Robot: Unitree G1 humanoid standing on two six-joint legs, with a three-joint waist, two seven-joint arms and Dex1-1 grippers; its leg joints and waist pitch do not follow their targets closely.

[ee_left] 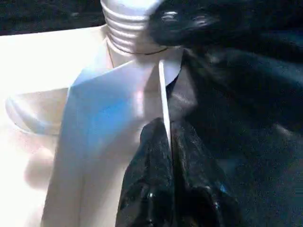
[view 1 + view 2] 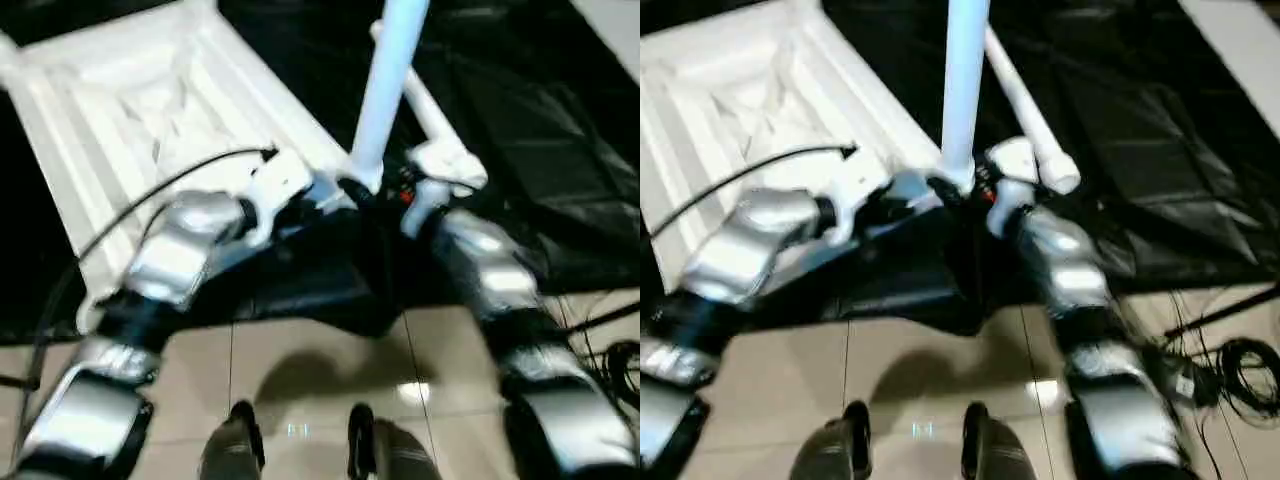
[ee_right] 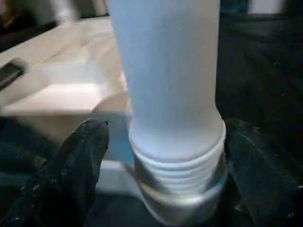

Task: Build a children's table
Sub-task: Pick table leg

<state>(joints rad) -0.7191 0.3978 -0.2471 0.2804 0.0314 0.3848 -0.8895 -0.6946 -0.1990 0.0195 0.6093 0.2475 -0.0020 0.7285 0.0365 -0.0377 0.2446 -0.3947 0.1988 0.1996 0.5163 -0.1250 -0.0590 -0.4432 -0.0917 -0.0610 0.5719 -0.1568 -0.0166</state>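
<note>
The children's table lies as a white tabletop [image 2: 130, 110] turned ribbed side up on a black mat. One white leg [image 2: 385, 90] stands upright in its near corner socket, threaded end [image 3: 177, 156] down. A second leg [image 2: 1025, 110] lies on the mat just behind. My left gripper [image 1: 168, 137] is shut on the tabletop's thin rim [image 1: 163, 94] beside that socket. Low at the standing leg's base, my right gripper [image 3: 170, 156] is open, with one finger [image 3: 80, 156] off to one side with a gap and the other finger [image 3: 258, 161] close on the other side.
The black mat [image 2: 520, 150] spreads to the right and far side. Pale floor tiles [image 2: 320, 370] and my feet [image 2: 300, 440] are nearest me. Black cables [image 2: 1240, 370] lie on the floor at the right. A cable [image 2: 150, 195] arcs over my left forearm.
</note>
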